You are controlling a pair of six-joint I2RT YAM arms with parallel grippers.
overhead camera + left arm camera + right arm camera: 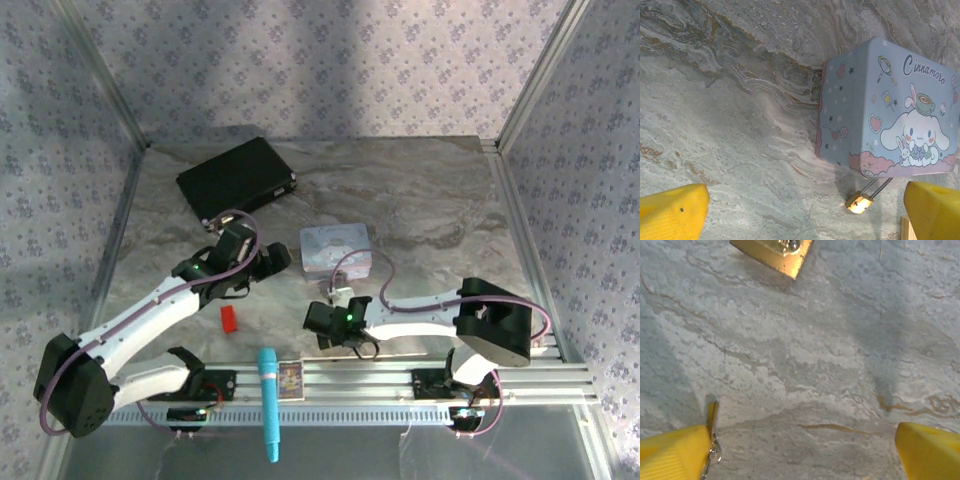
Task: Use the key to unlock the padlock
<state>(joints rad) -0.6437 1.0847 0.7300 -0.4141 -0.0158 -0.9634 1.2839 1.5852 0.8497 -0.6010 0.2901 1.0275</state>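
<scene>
**Marble table (420,200): left claw (805,215) and right claw (800,452) both spread, key (712,415) beside a right-claw finger**

Flowered wallpaper (330,60) closes in the grey-veined surface on three sides. Farthest left, a black case (235,180) lies beyond the left claw and a little to its left. A red block (229,318) sits on the near side of that claw, and a long blue object (268,403) lies across the metal rail (400,378) nearer still.

The left claw's yellow fingers (672,212) stand wide apart with nothing gripped. Ahead of it and to the right stands a pastel tin (890,107) printed with a cartoon rabbit. The padlock (858,202) lies on the marble at the tin's near corner. It is between the two fingers but much closer to the right-hand one, and its thin shackle runs up to the tin's lower edge.

The right claw is also parted, its fingers (930,450) far apart over bare marble and clamped on nothing. The small key lies flat just off the tip of the finger on the left of the wrist view, its ring beside that tip. Whether metal and finger actually touch cannot be told. The padlock's brass body sits ahead of this claw, slightly left of centre and well clear of both fingers.
</scene>
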